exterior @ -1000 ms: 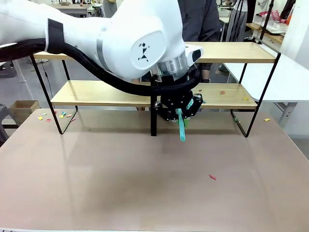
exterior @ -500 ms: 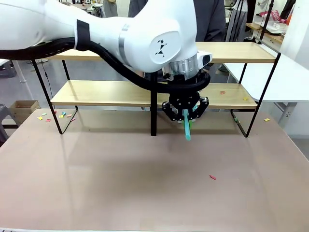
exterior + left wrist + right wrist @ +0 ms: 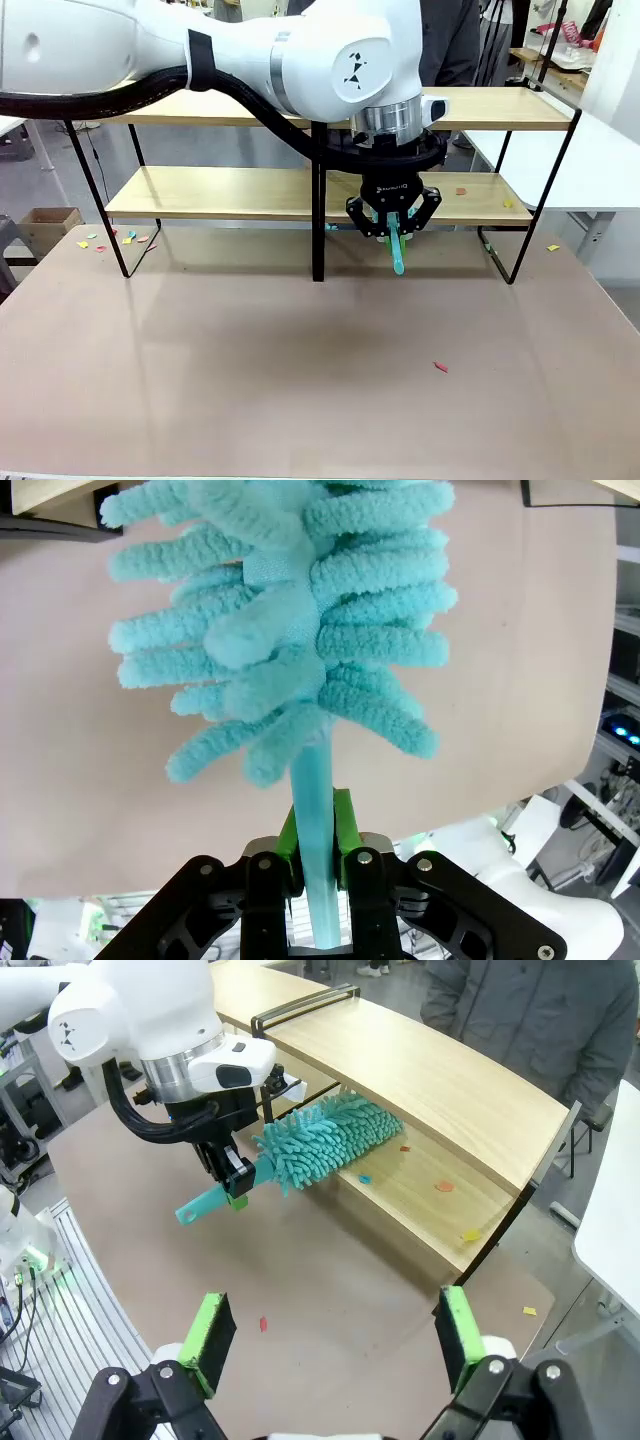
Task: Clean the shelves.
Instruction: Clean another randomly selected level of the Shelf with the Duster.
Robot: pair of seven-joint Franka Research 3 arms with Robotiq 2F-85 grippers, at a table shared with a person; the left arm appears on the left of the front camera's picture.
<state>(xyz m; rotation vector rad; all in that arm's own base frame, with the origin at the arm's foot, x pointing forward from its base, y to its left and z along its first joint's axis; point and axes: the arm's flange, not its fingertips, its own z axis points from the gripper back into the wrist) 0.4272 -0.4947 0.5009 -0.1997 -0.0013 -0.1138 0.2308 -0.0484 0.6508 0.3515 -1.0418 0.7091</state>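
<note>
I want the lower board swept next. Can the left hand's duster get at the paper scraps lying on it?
Probably yes. The left hand grips the duster, whose head already lies on the lower board; the scraps sit just beyond it with nothing between.

The duster reaches onto the lower board of the shelves.

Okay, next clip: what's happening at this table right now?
The left gripper is shut on the handle of a teal microfibre duster, whose fluffy head lies over the lower board of the shelves, right of the black central post. Small coloured paper scraps remain on that board further along, with more on the table. The right gripper hangs open above the table, holding nothing. A person stands behind the shelves.
</note>
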